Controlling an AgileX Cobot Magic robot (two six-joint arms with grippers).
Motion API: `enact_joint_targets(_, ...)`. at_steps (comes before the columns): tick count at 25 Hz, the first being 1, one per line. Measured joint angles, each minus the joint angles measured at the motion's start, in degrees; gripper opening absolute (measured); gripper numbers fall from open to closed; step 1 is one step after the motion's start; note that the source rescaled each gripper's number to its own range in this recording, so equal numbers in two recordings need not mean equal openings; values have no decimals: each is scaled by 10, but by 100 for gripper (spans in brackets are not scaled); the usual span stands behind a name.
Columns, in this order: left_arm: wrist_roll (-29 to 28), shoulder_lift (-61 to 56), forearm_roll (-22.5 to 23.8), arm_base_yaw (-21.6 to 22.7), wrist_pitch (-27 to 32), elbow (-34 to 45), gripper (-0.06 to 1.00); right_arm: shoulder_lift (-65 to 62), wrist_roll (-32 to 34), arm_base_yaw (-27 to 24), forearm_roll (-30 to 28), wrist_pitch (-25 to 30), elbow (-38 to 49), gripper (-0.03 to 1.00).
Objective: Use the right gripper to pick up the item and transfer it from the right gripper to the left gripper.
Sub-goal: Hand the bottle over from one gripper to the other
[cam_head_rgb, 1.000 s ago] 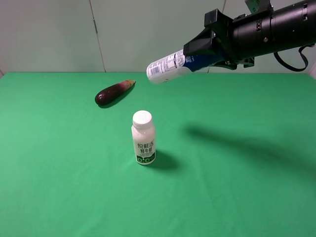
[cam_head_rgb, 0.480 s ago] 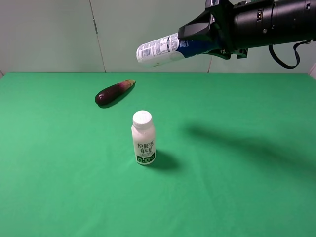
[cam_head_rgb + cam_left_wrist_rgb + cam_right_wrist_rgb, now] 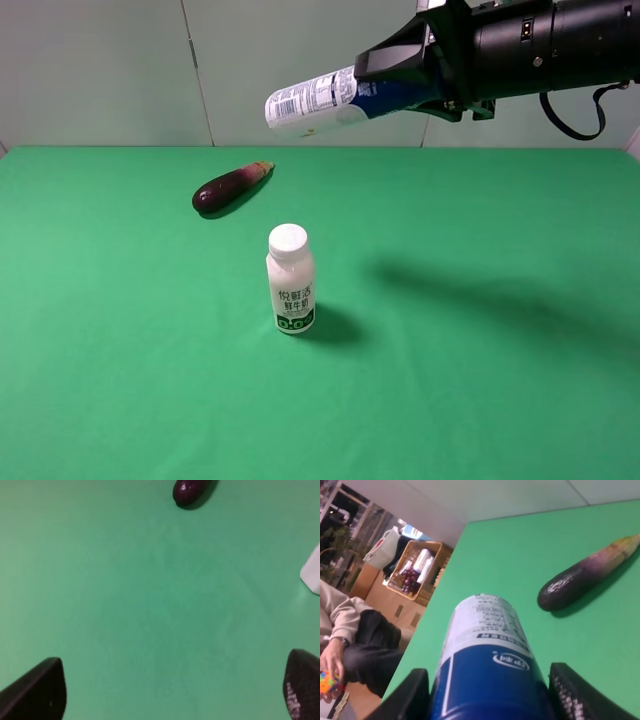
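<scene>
Jaws around bottle [image 3: 308, 100], right arm [image 3: 560, 45] aloft

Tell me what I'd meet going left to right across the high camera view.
First the eggplant, then the white-capped milk bottle, then the right gripper, shut on the blue-capped bottle it holds in the air.

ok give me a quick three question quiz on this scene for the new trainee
1. True or false: the right gripper holds the item in the air, above the table.
2. Which thing stands upright on the table?
3. The left gripper is: A open and empty; B shut and empty; C shut on the item.
Key: 1 true. 2 the milk bottle. 3 A.
</scene>
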Motion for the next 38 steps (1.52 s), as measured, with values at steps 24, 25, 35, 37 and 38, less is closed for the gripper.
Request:
enact_joint_targets(24,98,134,-66,0,-115,-13,71,0,-2,0,-22,21,0,0)
enact_joint_targets(25,123,164,-88,0,-149,-13,71,0,-2,0,-23,22,0,0)
enact_joint_targets(35,561,488,-438,0,-290,-70,71,0,-2,0,-37,29,0,0)
enact_joint_targets(37,673,540,-520,0,-285,-90,71,0,-2,0,-38,29,0,0)
enact_joint_targets(38,719,559,-550,0,-277,-97,71,0,-2,0,-39,29,0,0)
